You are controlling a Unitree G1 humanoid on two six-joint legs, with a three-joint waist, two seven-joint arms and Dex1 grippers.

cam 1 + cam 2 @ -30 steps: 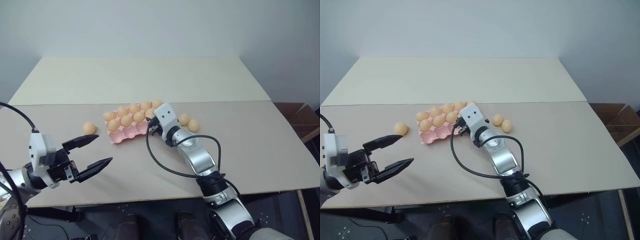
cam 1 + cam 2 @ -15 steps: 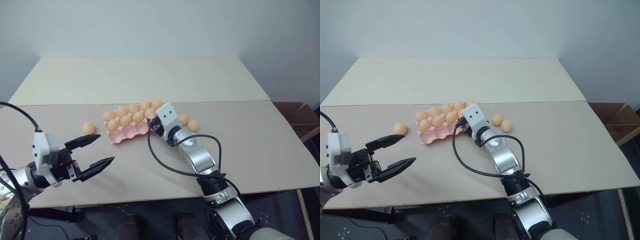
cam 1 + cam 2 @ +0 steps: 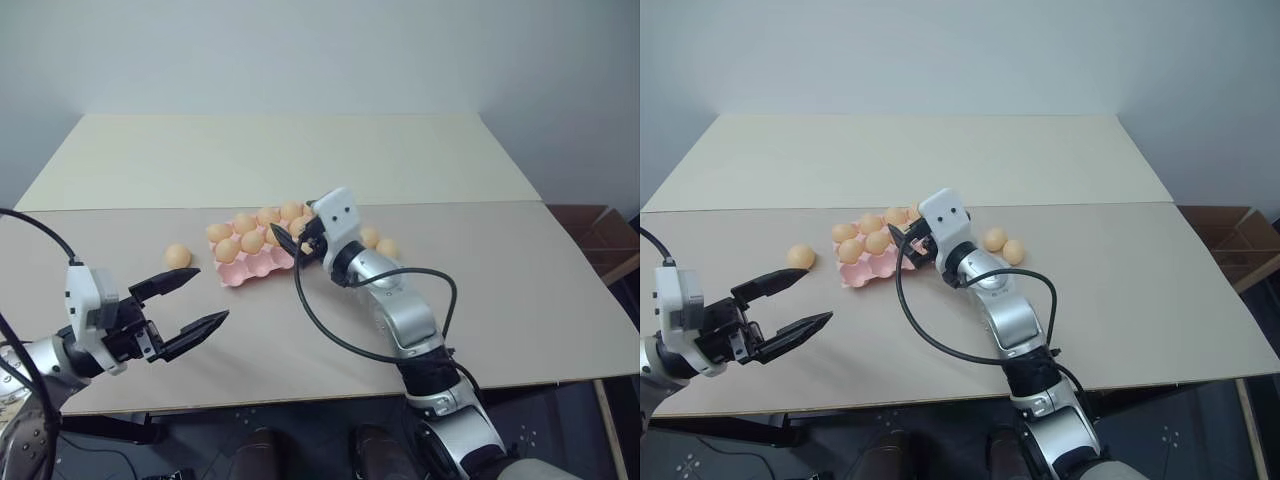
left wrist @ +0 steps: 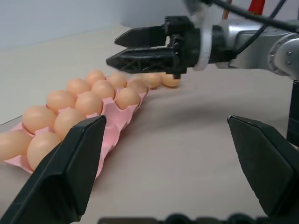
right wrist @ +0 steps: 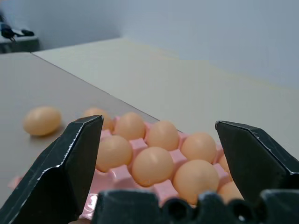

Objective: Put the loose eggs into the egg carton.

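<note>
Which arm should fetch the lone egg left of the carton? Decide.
Left. The left pincer is open and empty on that side, near the lone egg. The right pincer hangs open over the egg carton, farther away.

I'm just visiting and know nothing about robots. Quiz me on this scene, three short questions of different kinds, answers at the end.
1. True or false: the right gripper holds an egg.
2. How many eggs lie on the table outside the carton?
3. The right gripper hovers over: A) the carton, B) the lone egg, C) bare table.

Key
1. False: its jaws are open and empty above the carton.
2. Three: the lone egg left of the carton, and two eggs right of it.
3. A.
</note>
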